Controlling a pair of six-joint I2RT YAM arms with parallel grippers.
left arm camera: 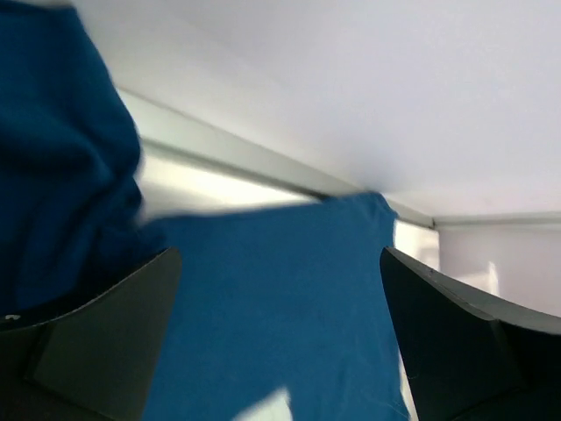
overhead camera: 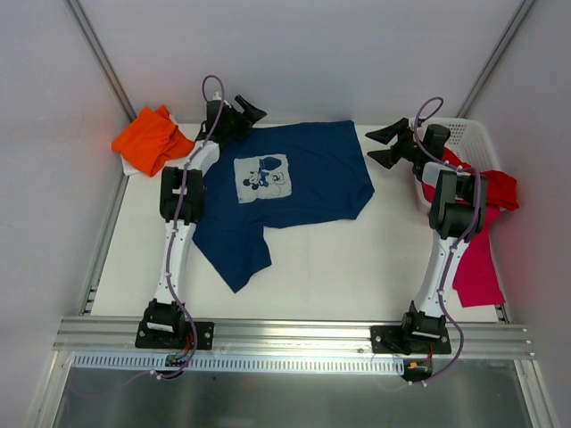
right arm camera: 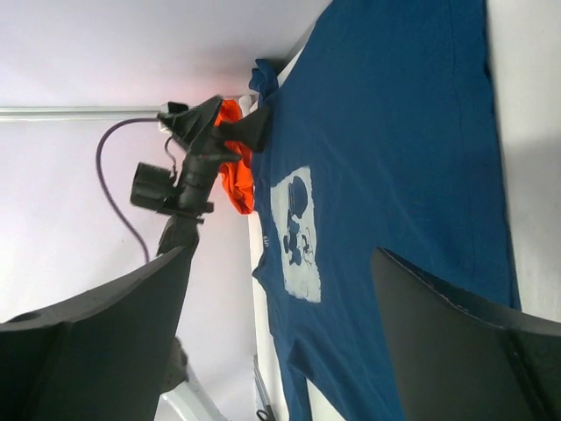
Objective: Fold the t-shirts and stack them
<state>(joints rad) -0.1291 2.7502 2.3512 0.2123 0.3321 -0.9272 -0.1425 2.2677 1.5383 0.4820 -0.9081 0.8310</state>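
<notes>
Left pincer (overhead camera: 250,121), apart, seemingly over navy tee (overhead camera: 308,178); right pincer (overhead camera: 373,147) apart (basket (overhead camera: 475,130) beside).

**Three views: one overhead, one on each wrist.**

From above and behind the arm bases (overhead camera: 174,325), which sit at the bottom of the frame, we look down on the whole bench (overhead camera: 339,267). Our left wrist view sits low and very close over the navy t-shirt (left arm camera: 280,307), facing a wall (left arm camera: 351,88). Our right wrist view, rolled sideways, looks across from farther off and shares that shirt and the left claw (right arm camera: 238,116) with the overhead view.
</notes>
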